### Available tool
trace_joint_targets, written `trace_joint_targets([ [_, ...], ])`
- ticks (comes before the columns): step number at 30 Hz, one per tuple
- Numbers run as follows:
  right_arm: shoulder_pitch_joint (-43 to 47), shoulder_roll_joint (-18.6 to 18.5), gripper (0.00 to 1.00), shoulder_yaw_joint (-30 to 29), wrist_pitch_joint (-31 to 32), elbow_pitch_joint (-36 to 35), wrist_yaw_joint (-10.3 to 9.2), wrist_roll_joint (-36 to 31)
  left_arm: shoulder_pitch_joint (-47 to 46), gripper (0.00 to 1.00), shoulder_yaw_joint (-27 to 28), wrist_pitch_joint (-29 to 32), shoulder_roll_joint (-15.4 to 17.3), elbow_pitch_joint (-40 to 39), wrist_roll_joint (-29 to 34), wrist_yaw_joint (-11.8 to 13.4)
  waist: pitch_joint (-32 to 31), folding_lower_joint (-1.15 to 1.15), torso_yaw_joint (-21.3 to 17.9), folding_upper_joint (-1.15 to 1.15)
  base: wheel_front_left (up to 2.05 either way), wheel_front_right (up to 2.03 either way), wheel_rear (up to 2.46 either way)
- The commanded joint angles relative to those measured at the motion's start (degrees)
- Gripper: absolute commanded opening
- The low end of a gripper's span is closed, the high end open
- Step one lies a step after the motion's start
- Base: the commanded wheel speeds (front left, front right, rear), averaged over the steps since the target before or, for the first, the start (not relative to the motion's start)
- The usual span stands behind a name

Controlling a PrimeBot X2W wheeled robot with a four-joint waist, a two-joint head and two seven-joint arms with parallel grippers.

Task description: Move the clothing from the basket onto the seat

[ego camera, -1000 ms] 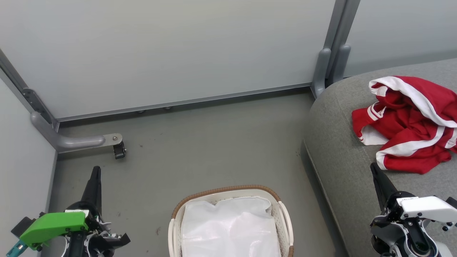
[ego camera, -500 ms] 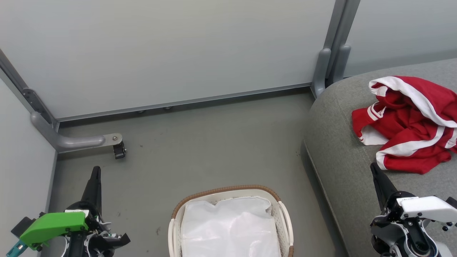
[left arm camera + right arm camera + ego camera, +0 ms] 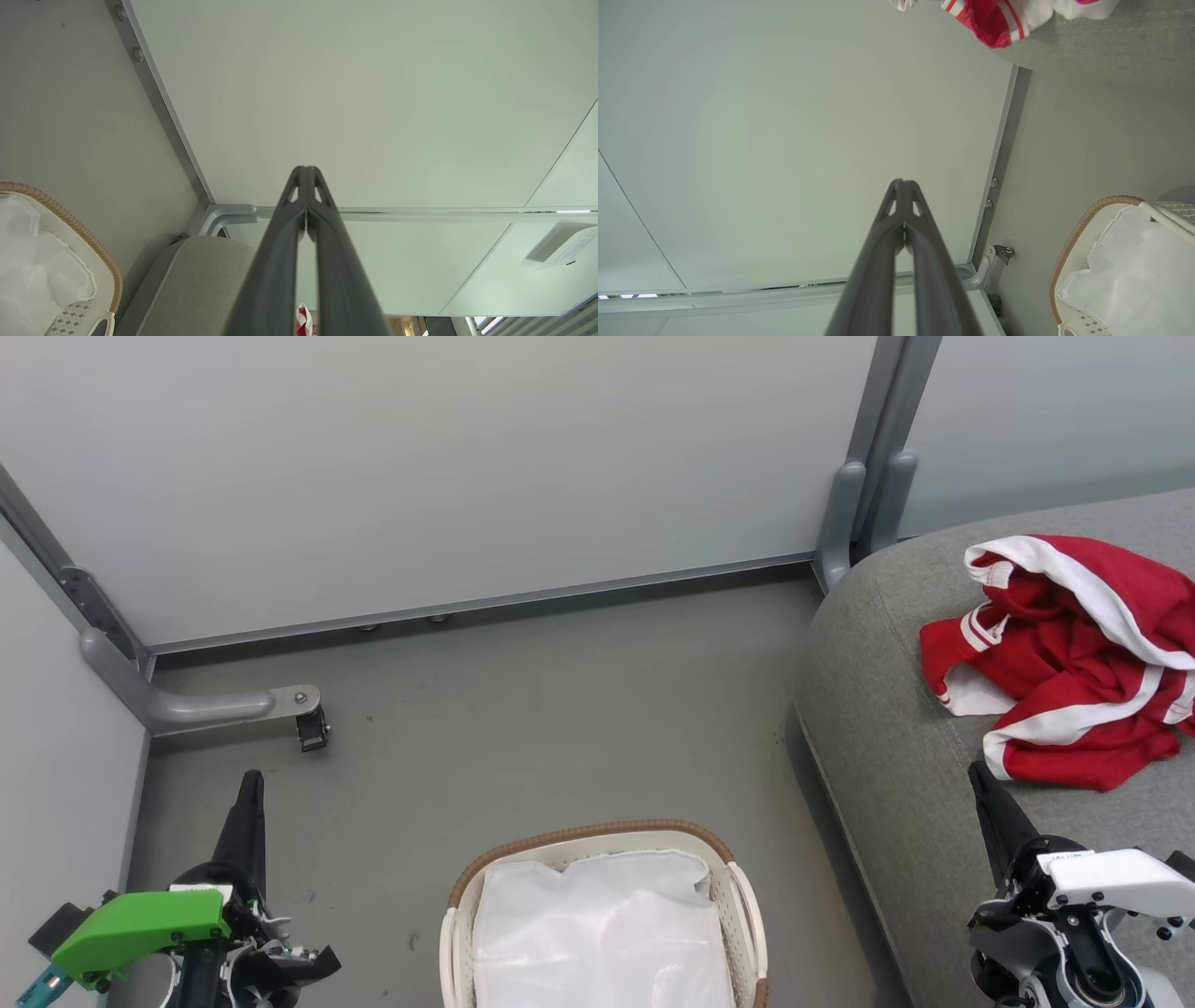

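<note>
Your left gripper [image 3: 250,789] and right gripper [image 3: 978,775] are clenched, empty. Red clothing [image 3: 1064,663] lies on the seat [image 3: 887,728] just beyond the right one.

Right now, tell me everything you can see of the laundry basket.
The basket is oval, made of white perforated plastic, with a brown woven rim along its far edge and white loop handles at both sides. It stands upright on the grey floor, low in the middle of the head view, its near part cut off by the frame. A crumpled white liner covers its inside, and nothing else shows in it. It stands apart from the seat.
</note>
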Motion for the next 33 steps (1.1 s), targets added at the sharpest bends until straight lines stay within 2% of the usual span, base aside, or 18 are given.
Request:
trace_joint_targets([
  [1,-0.5,-0.3,0.0,-0.1,0.2,-0.2,0.0,0.2,-0.7,0.0,0.1,0.2,0.4,-0.1,0.0,-0.3,0.0,0.0,0.0,0.0,0.0,0.0,0.0],
  [33,-0.5,-0.3,0.0,-0.1,0.2,-0.2,0.0,0.2,-0.7,0.0,0.1,0.2,0.4,-0.1,0.0,-0.3,0.0,0.0,0.0,0.0,0.0,0.0,0.0],
])
